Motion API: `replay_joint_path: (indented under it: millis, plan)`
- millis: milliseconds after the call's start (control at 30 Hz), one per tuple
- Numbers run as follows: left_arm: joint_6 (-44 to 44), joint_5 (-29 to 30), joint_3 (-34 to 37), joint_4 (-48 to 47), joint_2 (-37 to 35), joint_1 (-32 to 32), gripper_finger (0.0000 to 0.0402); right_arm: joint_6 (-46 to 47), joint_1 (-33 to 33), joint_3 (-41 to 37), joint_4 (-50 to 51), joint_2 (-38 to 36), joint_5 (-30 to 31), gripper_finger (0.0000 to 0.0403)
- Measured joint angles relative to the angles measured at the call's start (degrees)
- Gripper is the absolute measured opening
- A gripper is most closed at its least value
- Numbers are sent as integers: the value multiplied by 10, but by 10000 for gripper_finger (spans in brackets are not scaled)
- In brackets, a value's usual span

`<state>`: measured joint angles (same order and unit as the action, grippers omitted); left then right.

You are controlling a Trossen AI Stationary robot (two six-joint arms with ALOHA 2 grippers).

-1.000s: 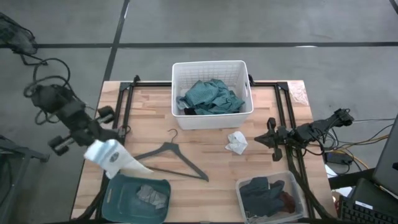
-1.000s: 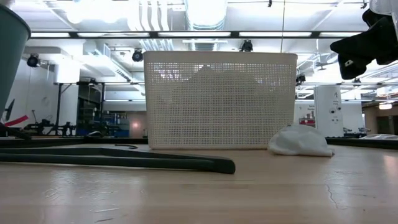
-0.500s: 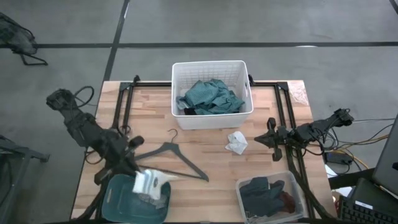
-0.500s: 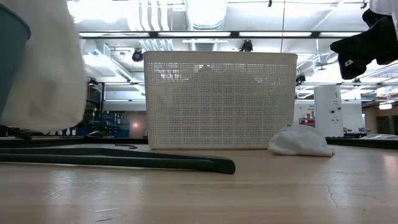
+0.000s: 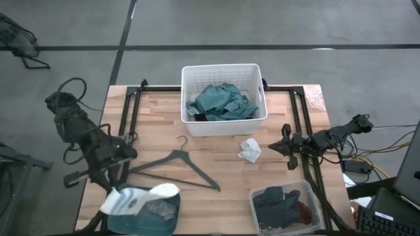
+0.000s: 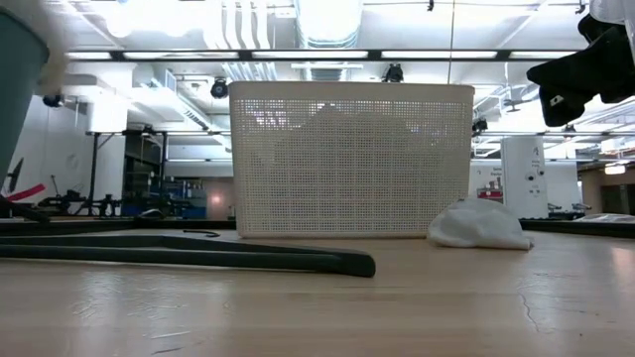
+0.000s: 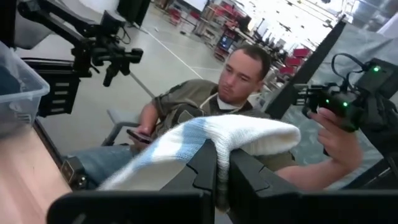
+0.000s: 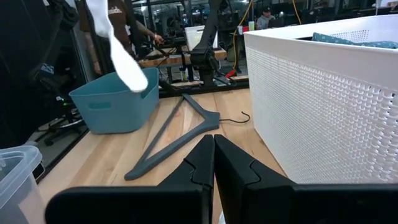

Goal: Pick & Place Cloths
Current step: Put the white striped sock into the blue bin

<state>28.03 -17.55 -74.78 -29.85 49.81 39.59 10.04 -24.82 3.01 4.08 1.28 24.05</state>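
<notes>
White sock (image 5: 141, 196) held clamped by left gripper (image 5: 113, 196) over teal bin (image 5: 125, 219); not yet dropped. Small white cloth (image 5: 249, 151) left on table (image 5: 216, 164). Right gripper (image 5: 283, 148) parked, fingers pressed together.

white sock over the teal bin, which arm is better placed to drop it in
Left. The left gripper is shut on the white sock, which hangs over the teal bin at the table's front left. The right gripper waits, shut and holding nothing, across the table by the small white cloth.
</notes>
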Motion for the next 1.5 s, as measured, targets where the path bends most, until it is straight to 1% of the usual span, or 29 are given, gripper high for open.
replay_joint_path:
  millis: [267,400,500,600,667,767,900,967,1067,1133,1200,1300,1500]
  plan:
    - [-4,5,3,2,25,0,21,-1,0,0,0,0,0,8]
    - [-7,15,32,8,54,0,21,-1,0,0,0,0,0,8]
    - [13,20,67,21,79,0,21,0,0,0,0,0,0,8]
    - [64,20,101,25,96,6,21,-1,0,0,0,0,0,8]
    - [118,21,126,24,102,11,21,0,0,0,0,0,0,8]
    - [197,47,165,21,103,13,21,-1,0,0,0,0,0,8]
    - [301,77,214,-5,98,13,21,-1,0,0,0,0,0,8]
    - [335,94,239,-12,99,14,21,-1,0,0,0,0,0,8]
    - [358,97,283,-10,103,14,22,-1,0,0,0,0,0,8]
    - [389,100,315,0,103,13,26,-1,0,0,0,0,0,8]
    - [409,105,344,31,101,13,37,-1,0,0,0,0,0,8]
    - [439,105,380,62,100,13,67,-1,0,0,0,0,0,8]
    - [436,104,416,152,99,13,160,0,0,0,0,0,0,8]
